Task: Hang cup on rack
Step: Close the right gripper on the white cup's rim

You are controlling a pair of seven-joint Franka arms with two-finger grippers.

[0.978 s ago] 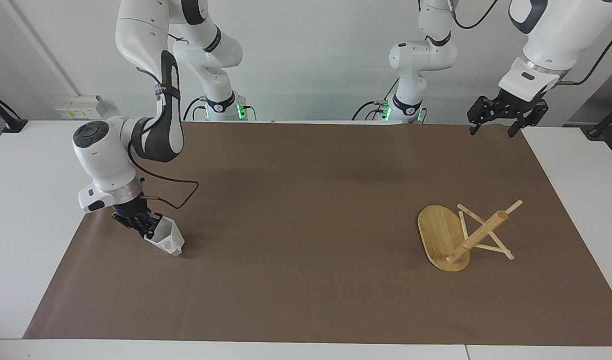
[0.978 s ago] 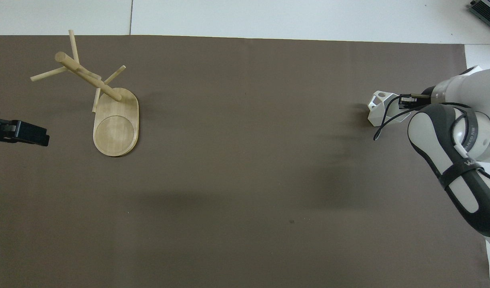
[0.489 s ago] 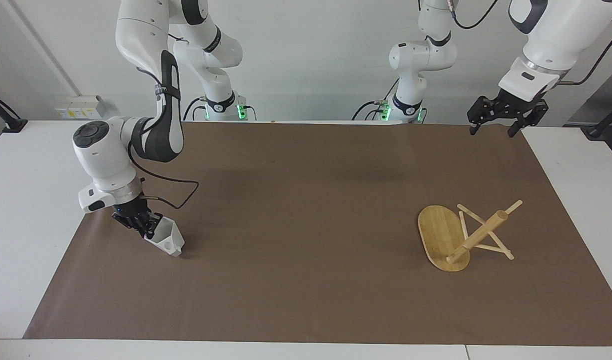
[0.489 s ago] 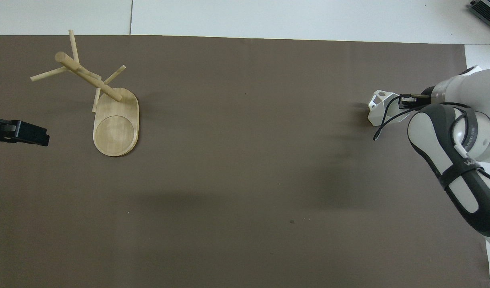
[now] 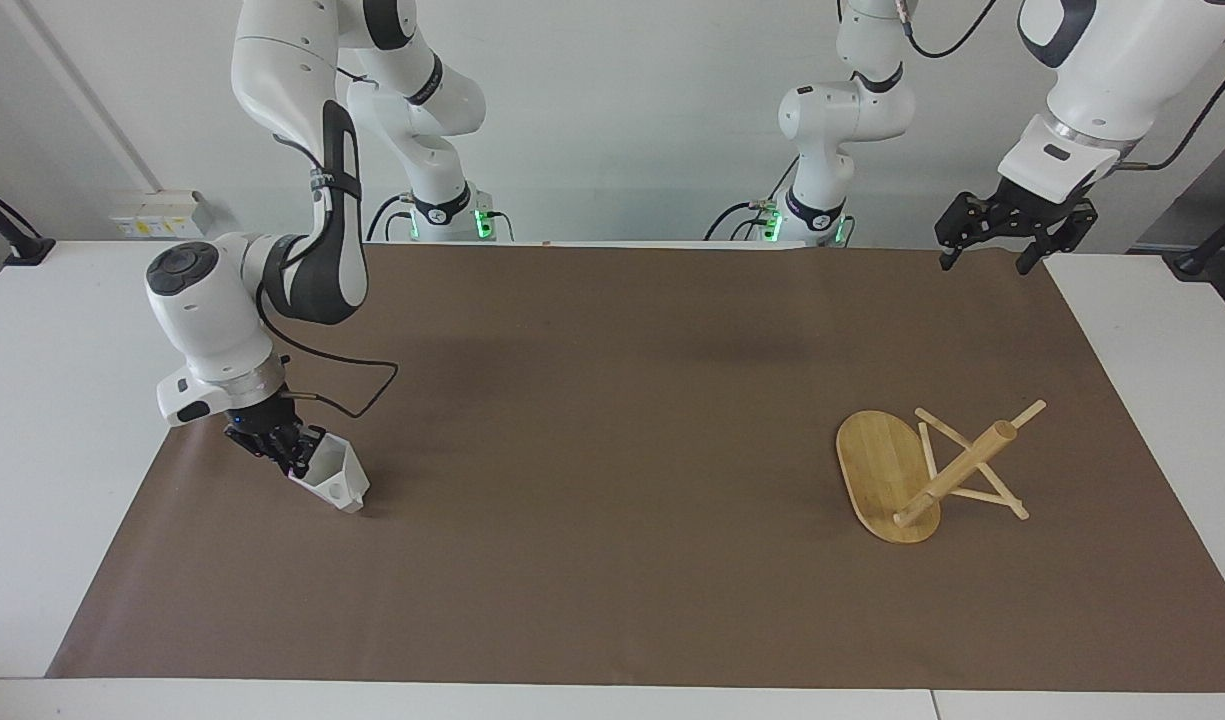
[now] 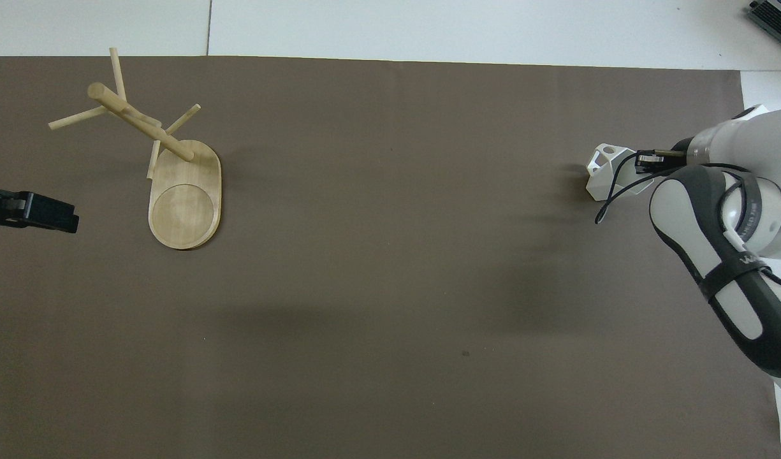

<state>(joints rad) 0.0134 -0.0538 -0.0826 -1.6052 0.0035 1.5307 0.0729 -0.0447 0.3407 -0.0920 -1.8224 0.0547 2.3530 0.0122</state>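
Worktop [image 5: 62,420]: white, wide, covered over most of its span by a brown mat [image 5: 612,400]; mat flat, matte, no creases worth noting. Plain white wall at the robots' end, with a socket strip [image 5: 157,213] on it near the right arm's end. Green lamps lit at both arm bases.

Right arm [image 5: 302,230]: bent low over the mat at its own end of the worktop, wrist angled downward, cable looping beside it. Posture consistent with a pick in hand, not yet a lift.

Left arm [image 5: 1092,90]: raised, waiting, clear of the work.

Rack [image 5: 917,470]: upright near the left arm's end, oval base lying flat on the mat, post pointing upward, thin pegs splayed above the mat. Judged fit to receive a cup as it stands.

Cup [image 5: 334,480]: at the right arm's end, well apart from the rack, tilted, lower edge apparently on or just above the mat, handle hole turned away from the robots.

Right hand [image 5: 290,452]: pinching the cup's wall at the rim, fingers nearly together. Grip at the rim leaves the handle hole free for a peg.

Left hand [image 5: 992,258]: spread wide, holding nothing, high over the mat near the rack.
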